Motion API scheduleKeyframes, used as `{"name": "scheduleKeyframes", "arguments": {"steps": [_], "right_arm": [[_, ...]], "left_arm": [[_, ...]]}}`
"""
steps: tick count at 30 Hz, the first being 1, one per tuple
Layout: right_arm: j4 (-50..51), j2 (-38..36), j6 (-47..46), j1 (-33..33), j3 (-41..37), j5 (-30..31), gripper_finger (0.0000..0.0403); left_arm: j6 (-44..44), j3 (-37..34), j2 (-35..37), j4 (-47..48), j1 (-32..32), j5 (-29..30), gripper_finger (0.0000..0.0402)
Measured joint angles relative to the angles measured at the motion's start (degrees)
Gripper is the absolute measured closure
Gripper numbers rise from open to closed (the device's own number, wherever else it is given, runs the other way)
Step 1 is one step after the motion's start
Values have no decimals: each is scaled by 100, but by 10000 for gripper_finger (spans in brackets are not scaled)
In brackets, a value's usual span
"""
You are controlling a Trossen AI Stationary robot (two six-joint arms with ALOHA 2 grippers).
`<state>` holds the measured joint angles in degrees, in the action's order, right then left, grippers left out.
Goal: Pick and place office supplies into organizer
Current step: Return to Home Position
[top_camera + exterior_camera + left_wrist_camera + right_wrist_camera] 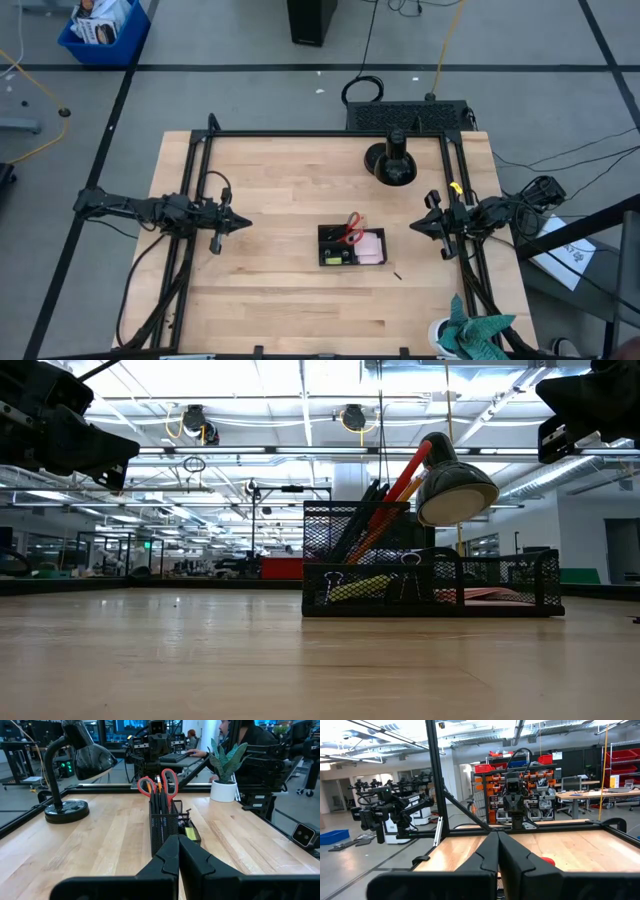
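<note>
Sitting near the middle of the desk [270, 300], a little toward the right arm's side: organizer [335, 246], black mesh. Pink pad [372, 247] lies flat in the low compartment on the side facing the right arm. Scissors [352, 230] stand handles-up in the taller mesh cup, red loops above the rim. Low view shows orange pencils [405, 485] and dark pens [368, 510] leaning in the same cup. Yellow piece [334, 258] rests in the low section beside the pad's compartment; clips [332, 578] show against the mesh wall there. One small dark bit [397, 274] lies loose on the wood just off the organizer's corner, not touching it; too small to identify.

Left gripper [243, 222]: above the desk, well apart from the organizer on the left arm's side, tip pointed toward it. Fingers pressed together, nothing between them. Right gripper [417, 228]: opposite, nearer the organizer, pointed inward, fingers closed and empty.

Black lamp [392, 160] stands beyond the organizer toward the desk's far edge, shade bent over. Teal plant [470, 335] in a white pot sits at the near right corner. Left wrist view: a person [245, 735] sits beyond the desk.
</note>
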<state>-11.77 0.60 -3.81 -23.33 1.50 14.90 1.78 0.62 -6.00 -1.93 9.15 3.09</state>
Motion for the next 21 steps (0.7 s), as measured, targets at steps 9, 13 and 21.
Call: {"name": "scheduleKeyframes", "arguments": {"steps": [9,13,21], "right_arm": [[2,2,0,0,-2,0,403],[1,2,2,-2,-1,1,403],[0,2,0,-2,0,2,403]], "left_arm": [[0,0,0,0,-2,0,396],[0,0,1,0,-2,0,396],[0,0,0,0,-1,0,396]]}}
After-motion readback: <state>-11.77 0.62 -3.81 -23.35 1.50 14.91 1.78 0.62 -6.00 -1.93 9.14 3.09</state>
